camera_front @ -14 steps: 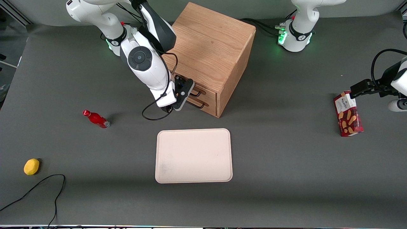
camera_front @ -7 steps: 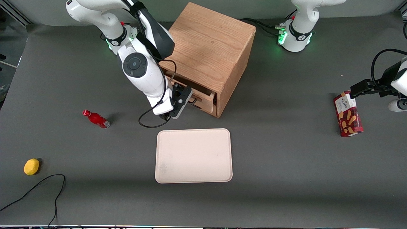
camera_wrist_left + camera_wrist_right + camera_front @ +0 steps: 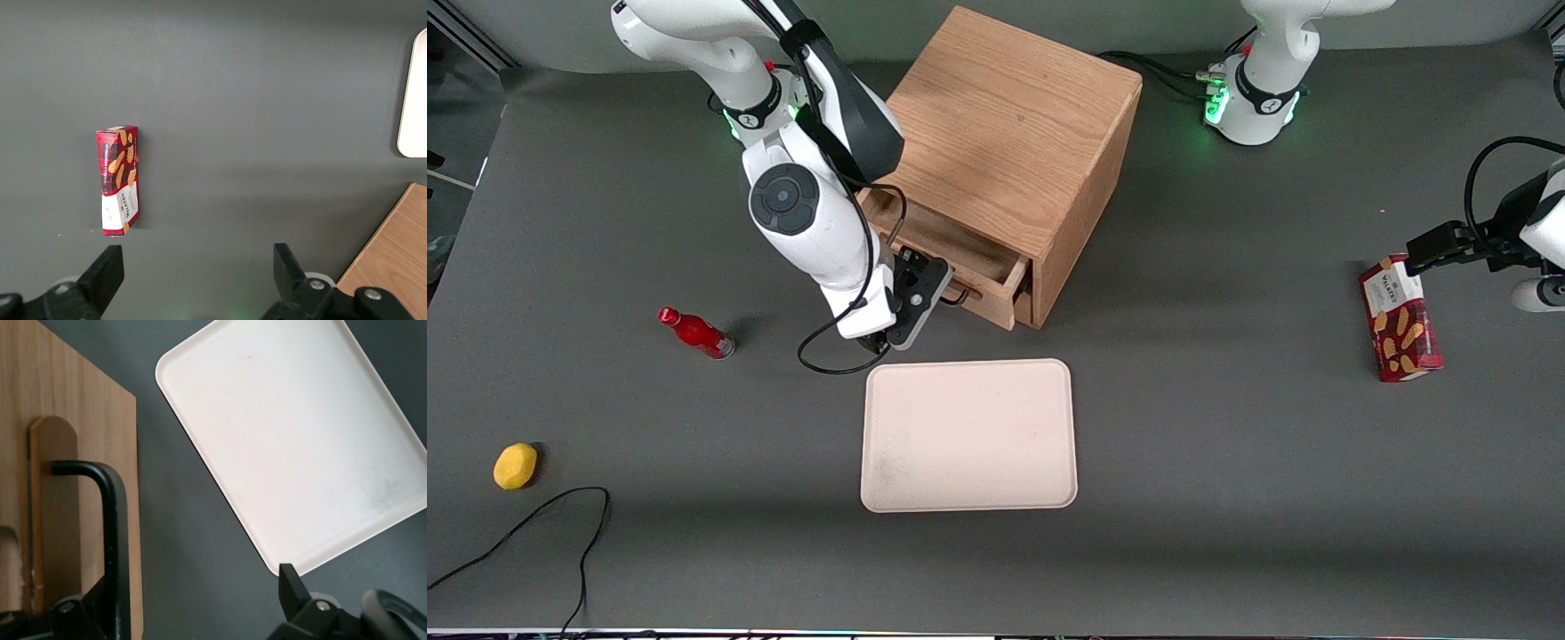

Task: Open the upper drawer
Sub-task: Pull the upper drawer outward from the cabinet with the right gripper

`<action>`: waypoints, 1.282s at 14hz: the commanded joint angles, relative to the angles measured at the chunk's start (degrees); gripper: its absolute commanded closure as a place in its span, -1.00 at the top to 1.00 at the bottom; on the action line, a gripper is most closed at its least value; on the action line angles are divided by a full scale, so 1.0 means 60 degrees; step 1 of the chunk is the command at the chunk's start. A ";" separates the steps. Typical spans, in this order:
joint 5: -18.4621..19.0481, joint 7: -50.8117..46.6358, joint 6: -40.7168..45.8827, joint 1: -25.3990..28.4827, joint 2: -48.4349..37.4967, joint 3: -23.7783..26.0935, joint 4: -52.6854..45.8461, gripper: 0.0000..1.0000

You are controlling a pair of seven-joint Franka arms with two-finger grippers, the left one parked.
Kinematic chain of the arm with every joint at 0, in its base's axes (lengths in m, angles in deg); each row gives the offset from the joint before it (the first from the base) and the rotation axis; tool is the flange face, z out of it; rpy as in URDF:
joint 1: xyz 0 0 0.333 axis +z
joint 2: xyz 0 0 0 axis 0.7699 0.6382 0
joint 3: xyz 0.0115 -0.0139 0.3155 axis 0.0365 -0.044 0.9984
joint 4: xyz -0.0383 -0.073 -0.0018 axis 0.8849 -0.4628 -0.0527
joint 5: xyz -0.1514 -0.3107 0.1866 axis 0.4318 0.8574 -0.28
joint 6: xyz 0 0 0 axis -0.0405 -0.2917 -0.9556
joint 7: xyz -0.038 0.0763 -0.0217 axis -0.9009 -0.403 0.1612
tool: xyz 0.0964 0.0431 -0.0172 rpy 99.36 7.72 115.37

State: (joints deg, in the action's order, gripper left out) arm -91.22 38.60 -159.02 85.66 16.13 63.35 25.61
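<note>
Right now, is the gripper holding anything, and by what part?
Nothing is clamped. The gripper is open, with one finger hooked between the upper drawer's front panel and its black bar handle, pulling by the bar.

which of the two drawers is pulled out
The upper drawer of the oak cabinet: it juts out with its inside showing, gripper at its handle.

Upper drawer (image 3: pixel 969 258) farther out, with claw (image 3: pixel 947 296).
</note>
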 commanded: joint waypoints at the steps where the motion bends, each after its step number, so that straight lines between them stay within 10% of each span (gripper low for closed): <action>1: -0.0194 0.0531 0.0046 -0.0113 0.0266 -0.0060 -0.0375 1.00; 18: -0.0180 0.1089 0.0779 -0.0714 0.1130 -0.0440 -0.1840 1.00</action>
State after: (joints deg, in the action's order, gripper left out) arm -91.22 43.03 -155.85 81.66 21.27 61.48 17.53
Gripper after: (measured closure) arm 0.000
